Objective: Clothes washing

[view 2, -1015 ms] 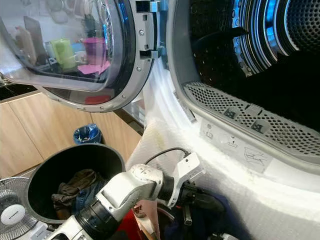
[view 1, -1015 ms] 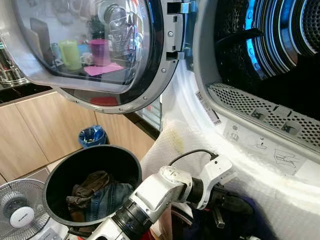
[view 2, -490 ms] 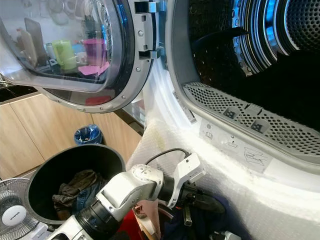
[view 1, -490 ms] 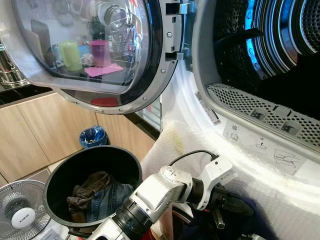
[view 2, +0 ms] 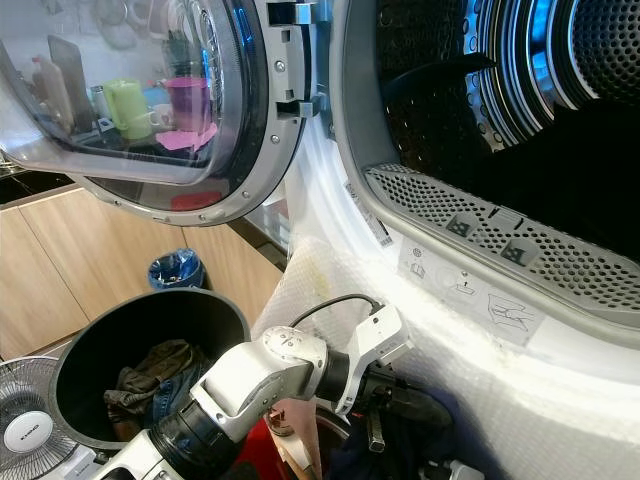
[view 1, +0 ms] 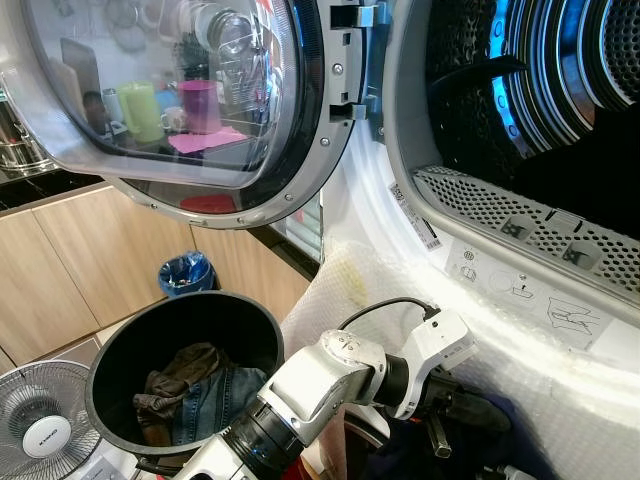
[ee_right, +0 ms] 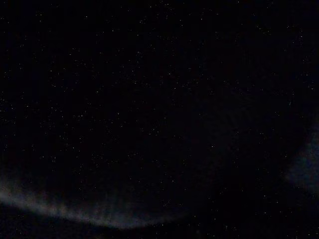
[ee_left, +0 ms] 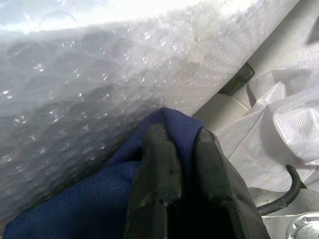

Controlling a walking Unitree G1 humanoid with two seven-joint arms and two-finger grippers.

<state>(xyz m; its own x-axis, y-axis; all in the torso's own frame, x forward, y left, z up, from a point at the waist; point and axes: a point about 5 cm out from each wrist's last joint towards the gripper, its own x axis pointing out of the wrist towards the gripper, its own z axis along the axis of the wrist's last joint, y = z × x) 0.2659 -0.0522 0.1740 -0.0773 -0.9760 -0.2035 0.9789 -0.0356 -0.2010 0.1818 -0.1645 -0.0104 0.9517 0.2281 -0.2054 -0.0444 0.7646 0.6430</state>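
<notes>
Gripping a navy blue garment (ee_left: 94,199) with our left end effector (view 1: 470,415), fingers (ee_left: 154,169) clamped on the fold, just below the washer drum opening (view 1: 560,120). Almost nothing changed in the last second: arm holds the same pose. Lift into the drum comes next. Black basket (view 1: 120,350) beside the washer holds jeans (view 1: 205,400). Right end effector: can't tell.

The washer drum (view 1: 560,110) stands far right, its door (view 1: 180,100) open leftward; the bucket (view 1: 130,345) holding clothes (view 1: 190,400) sits near left, a fan (view 1: 40,425) beside it.
</notes>
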